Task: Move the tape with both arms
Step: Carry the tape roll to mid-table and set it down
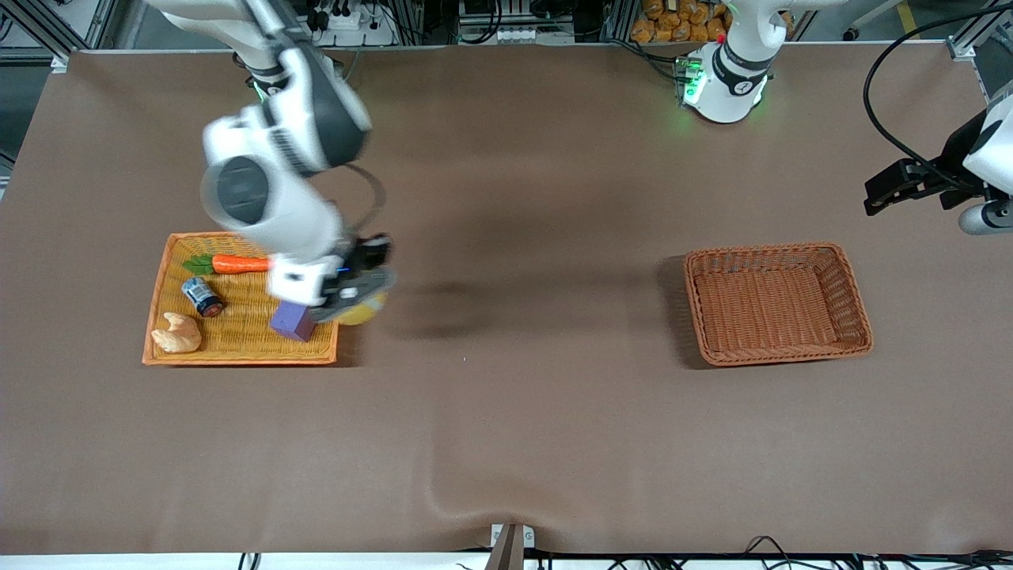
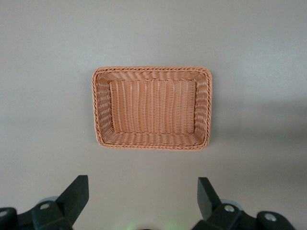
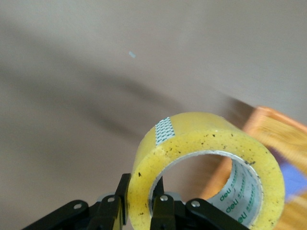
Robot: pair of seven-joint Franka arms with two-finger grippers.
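Yellowish tape (image 3: 206, 163) is already off the surface, its wall pinched tight in the right gripper (image 1: 356, 289), which hangs over the edge of the orange tray (image 1: 158, 317) just above the purple cube (image 1: 293, 321). So the pickup looks done, while the hand-off and the drop are both left. Left gripper (image 2: 144, 201) waits with fingers spread wide over bare table beside the brown basket (image 1: 859, 317), and between the two grippers it's all open tabletop, plenty of room.
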